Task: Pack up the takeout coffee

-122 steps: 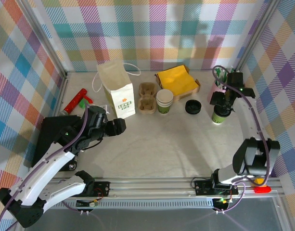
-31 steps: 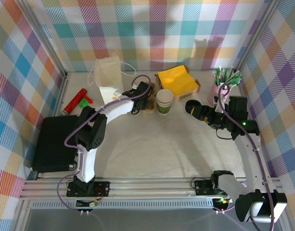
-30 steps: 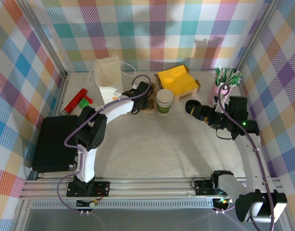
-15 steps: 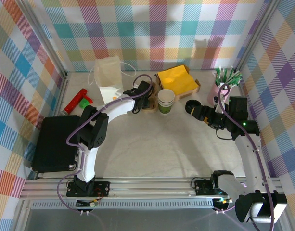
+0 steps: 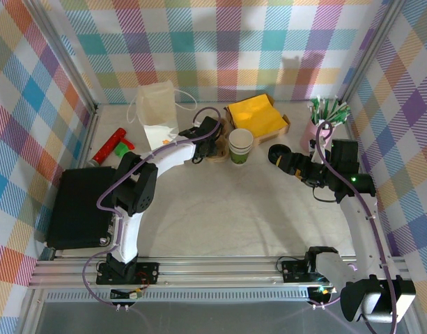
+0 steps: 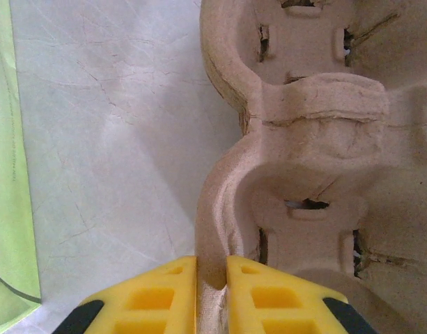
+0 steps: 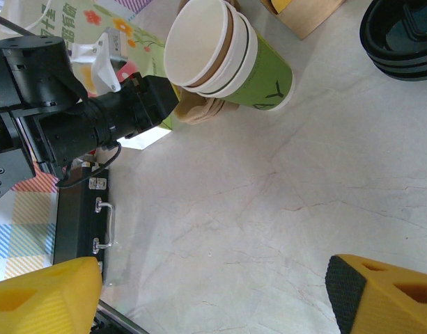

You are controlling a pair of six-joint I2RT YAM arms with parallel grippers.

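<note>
Two jaws of left hand (image 6: 212, 268) just closed on brown moulded-pulp cup carrier (image 6: 304, 139) rim: carrier ready to lift. Right hand (image 7: 210, 285) wide, empty, near round black plastic lid (image 7: 401, 31); paper cups stacked beside carrier.

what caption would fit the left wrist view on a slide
The left gripper pinching the outer rim of the pulp cup carrier, with the green-printed paper bag at the left edge.

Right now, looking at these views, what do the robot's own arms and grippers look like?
The left arm and right arm both have white links, black joint housings and a purple cable looping alongside. The left gripper and right gripper have chunky yellow fingers with recessed pockets and black patches at their outer edges.
</note>
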